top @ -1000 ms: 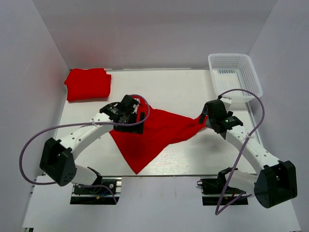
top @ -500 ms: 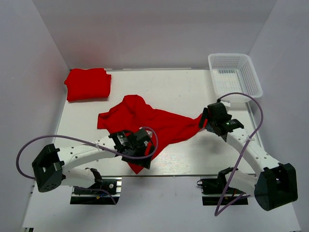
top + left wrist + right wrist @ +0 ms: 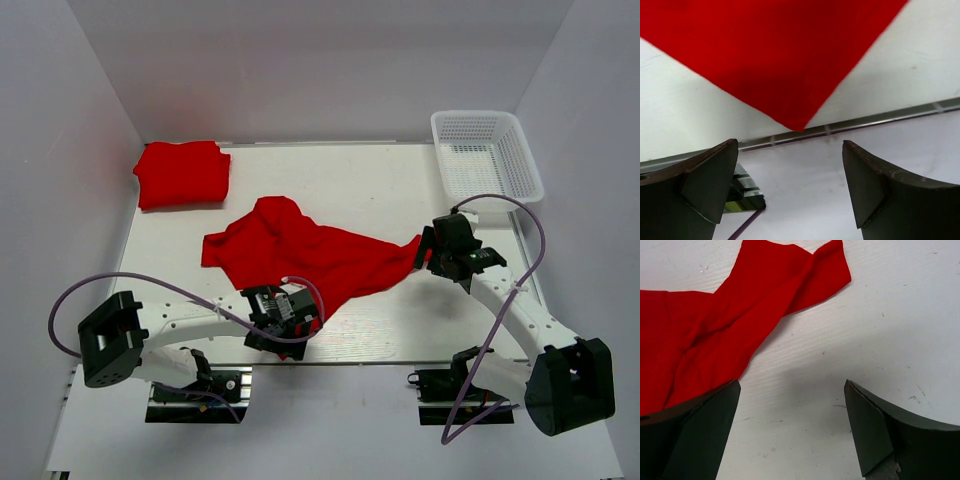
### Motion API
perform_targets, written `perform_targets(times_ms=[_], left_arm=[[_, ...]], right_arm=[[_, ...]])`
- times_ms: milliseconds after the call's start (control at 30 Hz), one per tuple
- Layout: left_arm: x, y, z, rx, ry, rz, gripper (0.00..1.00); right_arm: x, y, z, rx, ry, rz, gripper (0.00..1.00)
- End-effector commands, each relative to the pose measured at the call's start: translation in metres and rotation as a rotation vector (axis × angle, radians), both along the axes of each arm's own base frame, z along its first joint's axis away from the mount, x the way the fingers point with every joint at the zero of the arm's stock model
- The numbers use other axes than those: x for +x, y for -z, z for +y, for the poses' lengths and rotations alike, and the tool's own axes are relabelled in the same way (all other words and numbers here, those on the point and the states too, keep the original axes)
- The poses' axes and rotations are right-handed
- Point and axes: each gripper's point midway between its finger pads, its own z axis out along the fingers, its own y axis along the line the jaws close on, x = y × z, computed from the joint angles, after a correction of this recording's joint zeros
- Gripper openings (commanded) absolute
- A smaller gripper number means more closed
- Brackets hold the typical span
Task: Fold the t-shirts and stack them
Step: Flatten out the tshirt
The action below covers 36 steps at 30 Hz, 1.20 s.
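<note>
As left gripper (image 3: 790,165) and right gripper (image 3: 791,395) gape | near t-shirt (image 3: 300,255) rumpled | far t-shirt (image 3: 183,173) seemingly folded

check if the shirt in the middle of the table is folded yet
Not folded: the middle t-shirt lies spread and rumpled, unlike the folded t-shirt at far left.

Loose red t-shirt (image 3: 310,255) crumpled, spread mid-table; folded red t-shirt (image 3: 183,173) at far-left corner.

Arms (image 3: 190,318) white, black joints; purple cables (image 3: 500,196); left gripper (image 3: 790,145) dark
</note>
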Motion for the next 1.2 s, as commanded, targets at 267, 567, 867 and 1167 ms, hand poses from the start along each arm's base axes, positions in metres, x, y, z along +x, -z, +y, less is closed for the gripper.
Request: perform_targets(times_ms=[267, 567, 867, 1167], left_arm=[[0.023, 0.013, -0.008, 0.032, -0.013, -0.104, 0.89], [0.02, 0.032, -0.008, -0.013, -0.017, -0.095, 0.64], [0.021, 0.04, -0.01, -0.018, -0.017, -0.097, 0.0], [0.049, -0.008, -0.009, -0.028, -0.123, -0.24, 0.0]], right_arm=[[-0.002, 0.0, -0.003, 0.005, 0.0, 0.009, 0.9], [-0.003, 0.002, -0.007, -0.002, 0.009, 0.02, 0.9], [-0.004, 0.0, -0.01, 0.002, 0.029, 0.017, 0.9], [0.003, -0.004, -0.027, -0.01, 0.158, -0.017, 0.9]])
